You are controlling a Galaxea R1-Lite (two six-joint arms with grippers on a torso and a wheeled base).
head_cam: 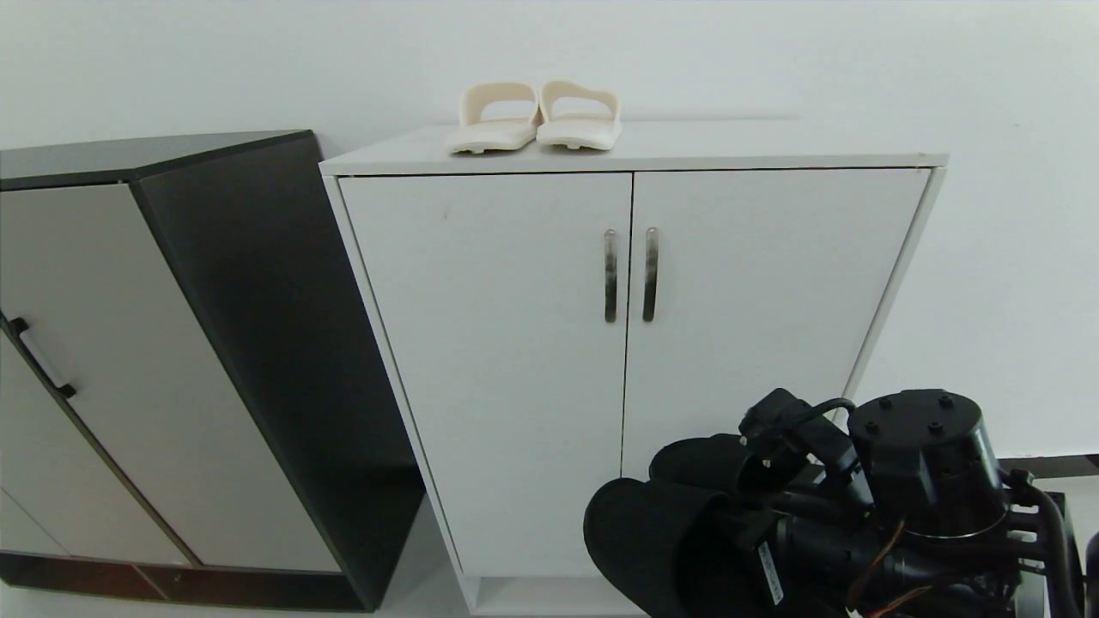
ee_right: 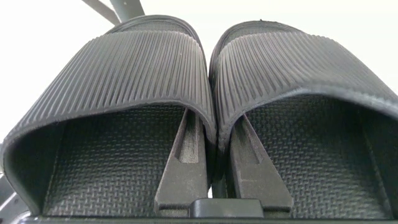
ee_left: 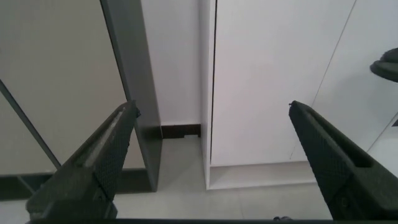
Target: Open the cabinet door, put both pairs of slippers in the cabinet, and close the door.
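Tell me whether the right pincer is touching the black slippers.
Touching. The right wrist view shows the right pincer with a finger inside each of the black slippers, clamping their adjoining walls.

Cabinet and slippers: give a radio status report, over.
Left gripper open, empty. Right gripper shut on black slippers. Cabinet doors closed, barring entry. Cream slippers on top.

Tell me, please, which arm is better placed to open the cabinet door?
Left. The left gripper is open and empty, facing the shut white cabinet. The right gripper is shut on the black slippers, so it is not free for a handle.
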